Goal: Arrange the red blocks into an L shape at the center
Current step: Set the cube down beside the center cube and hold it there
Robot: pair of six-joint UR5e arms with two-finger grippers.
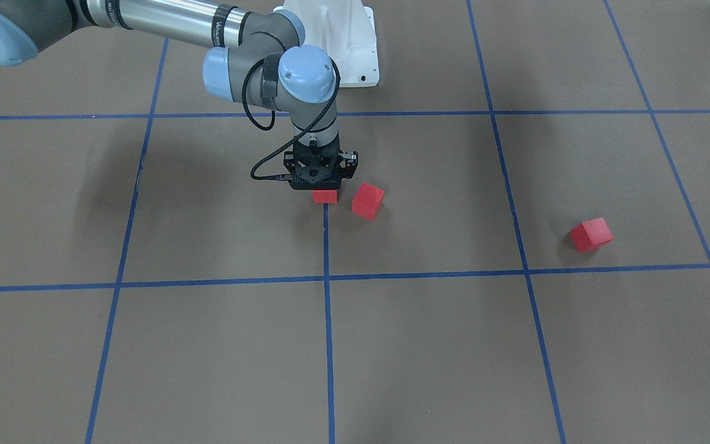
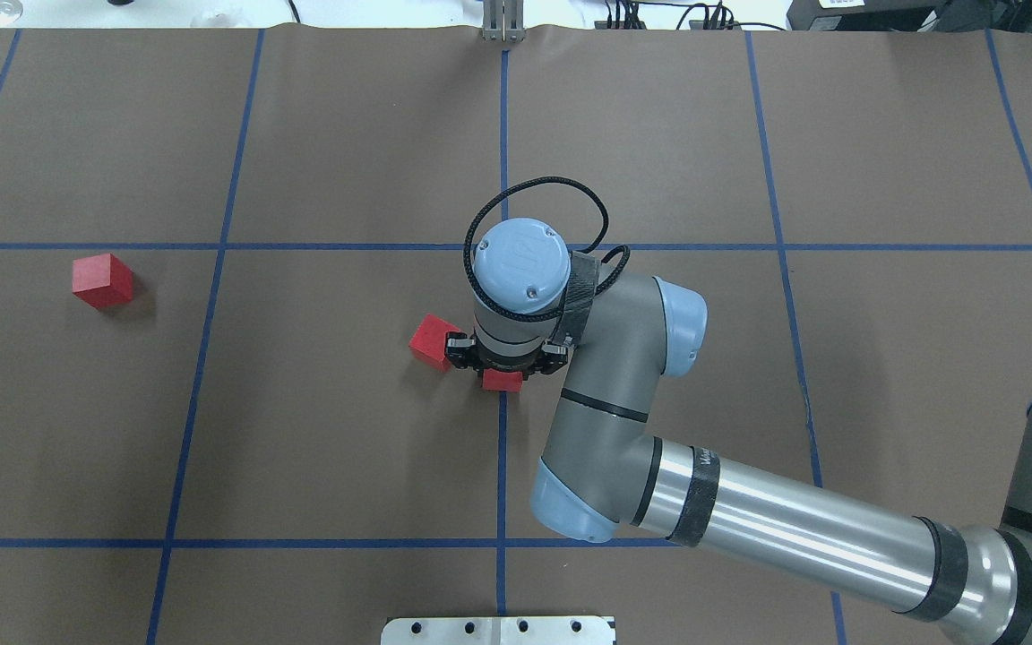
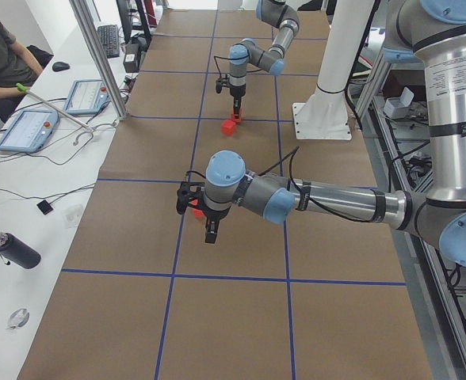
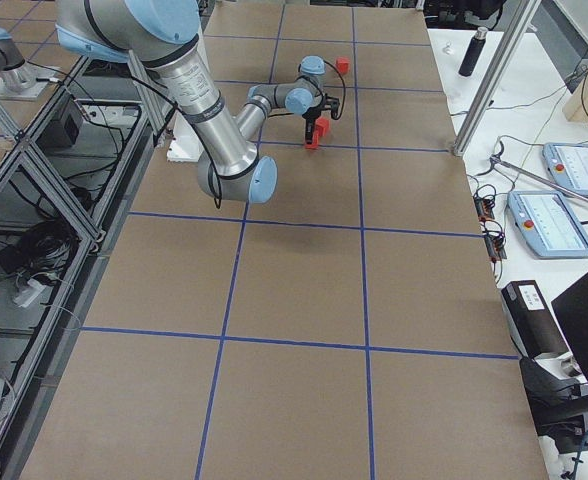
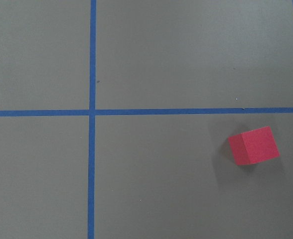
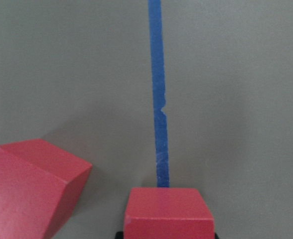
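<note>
At center (image 1: 326, 237), my right fingers (image 2: 457, 351) grip one red block (image 1: 325, 196) just beside a second block (image 1: 368, 200); third block (image 1: 591, 235) lies well apart; left fingers (image 3: 211, 229), empty; whether open, can't tell.

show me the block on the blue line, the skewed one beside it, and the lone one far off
line block (image 1: 325, 197), front-facing view, its visible front face
skewed block (image 1: 367, 200), front-facing view, its centre
lone block (image 1: 591, 234), front-facing view, its centre
</note>
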